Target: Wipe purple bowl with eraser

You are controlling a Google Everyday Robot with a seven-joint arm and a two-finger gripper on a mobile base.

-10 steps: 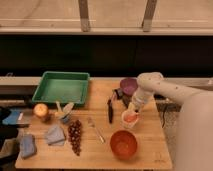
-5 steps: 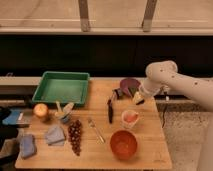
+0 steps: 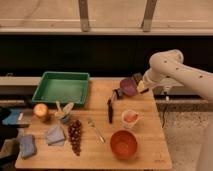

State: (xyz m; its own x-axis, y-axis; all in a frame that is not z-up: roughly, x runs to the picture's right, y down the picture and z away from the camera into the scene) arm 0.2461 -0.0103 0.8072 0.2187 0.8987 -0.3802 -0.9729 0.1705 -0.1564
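Observation:
The purple bowl (image 3: pixel 127 86) sits at the back right of the wooden table (image 3: pixel 150 150). My gripper (image 3: pixel 139 82) is in the air, by the bowl's right rim in the picture, at the end of the white arm that comes in from the right. It is shut on the eraser (image 3: pixel 136 77), a small dark block that shows next to the bowl's upper right edge. The fingers are in view just right of the bowl.
A small dark chunky object (image 3: pixel 118 93) lies left of the bowl, with a black-handled utensil (image 3: pixel 110 110) in front of it. A pale cup (image 3: pixel 130 117) and an orange bowl (image 3: pixel 123 143) stand nearer. A green tray (image 3: pixel 62 87) is at back left; grapes (image 3: pixel 75 134), cloths and a fork lie at front left.
The arm has swung from over the bowl and cup out to the right, so the gripper now is in the air to the right of the bowl. The bowl has stayed in place.

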